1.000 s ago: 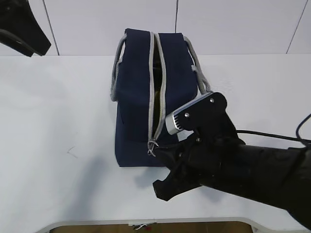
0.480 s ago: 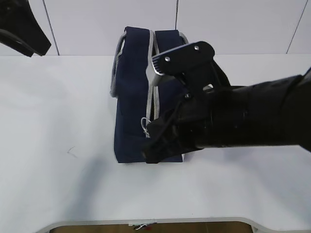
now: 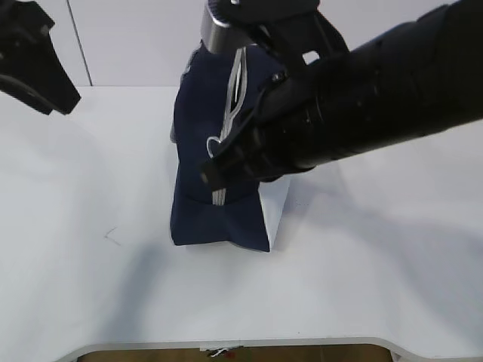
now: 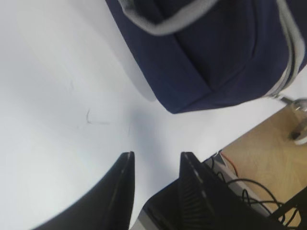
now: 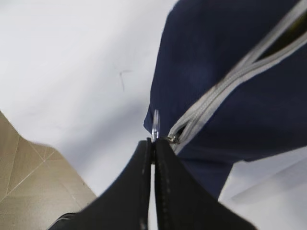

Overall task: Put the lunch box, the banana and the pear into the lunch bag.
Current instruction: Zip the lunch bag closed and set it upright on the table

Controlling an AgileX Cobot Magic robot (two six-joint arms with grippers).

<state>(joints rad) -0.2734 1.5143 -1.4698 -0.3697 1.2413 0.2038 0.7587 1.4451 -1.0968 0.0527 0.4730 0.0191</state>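
The right gripper (image 5: 153, 143) is pinched together on the ring pull (image 5: 155, 125) of the grey zipper (image 5: 225, 91), which runs away from the claw up the navy lunch bag (image 3: 204, 181). The bag sits tilted on the white table (image 3: 90, 286), its near end lifted beneath this claw. The left gripper (image 4: 156, 165) hovers well aside, fingers apart and holding nothing, the bag ahead of its tips.

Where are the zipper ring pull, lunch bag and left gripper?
zipper ring pull (image 5: 155, 125): right wrist view, on the ring above the closed fingertips.
lunch bag (image 3: 198, 219): exterior view, on its navy front end.
left gripper (image 4: 154, 163): left wrist view, midway between the open fingertips.
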